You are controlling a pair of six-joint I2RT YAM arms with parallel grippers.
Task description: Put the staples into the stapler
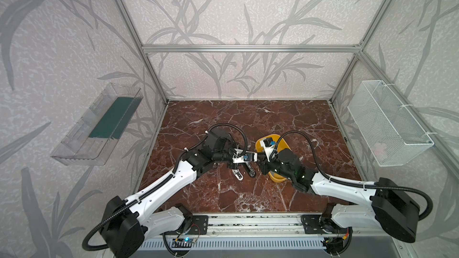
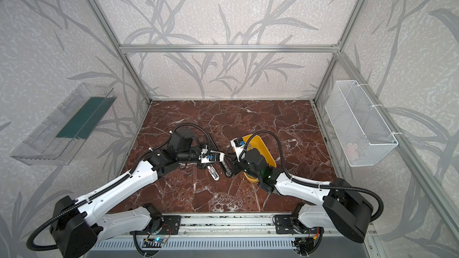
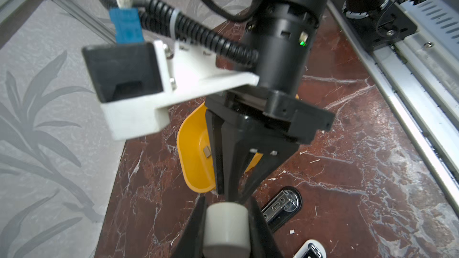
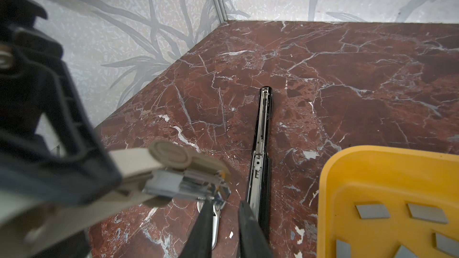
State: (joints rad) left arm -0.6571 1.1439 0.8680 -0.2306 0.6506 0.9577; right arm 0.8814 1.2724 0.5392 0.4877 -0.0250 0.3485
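The staples [image 4: 372, 211]: small flat grey metal strips, several lying loose and apart on the floor of a yellow plastic tray [image 4: 330, 182]. The left wrist view shows one strip [image 3: 206, 151] in the same tray.

Handling, as a judgement: very light, stiff along the length, and brittle, since a glued row may snap if bent or squeezed hard. The metal is slick and lies flat on smooth plastic, so there is little to get under. Best taken across the narrow width, at mid-length, with a gentle pinch.

A beige plastic stapler [image 4: 173, 167] with a chrome magazine is up in the air, nose toward the tray. The left end effector [image 3: 227, 227] is clenched on its rear end. The stapler is rigid and hard-shelled, and its hinge is likely to be springy. That rear hold leaves the magazine end free.

The right end effector [image 3: 232, 193] hangs just at the stapler's nose. Its fingers are drawn close with a narrow gap between them. I cannot tell whether a strip is pinched there.

Below, on the red-brown marbled surface [image 4: 323, 70], a long black stapler [image 4: 260, 145] lies opened out flat, its metal channel up. A white stapler [image 1: 238, 173] lies just beside it. The tray stands near both, under the right arm in both top views.
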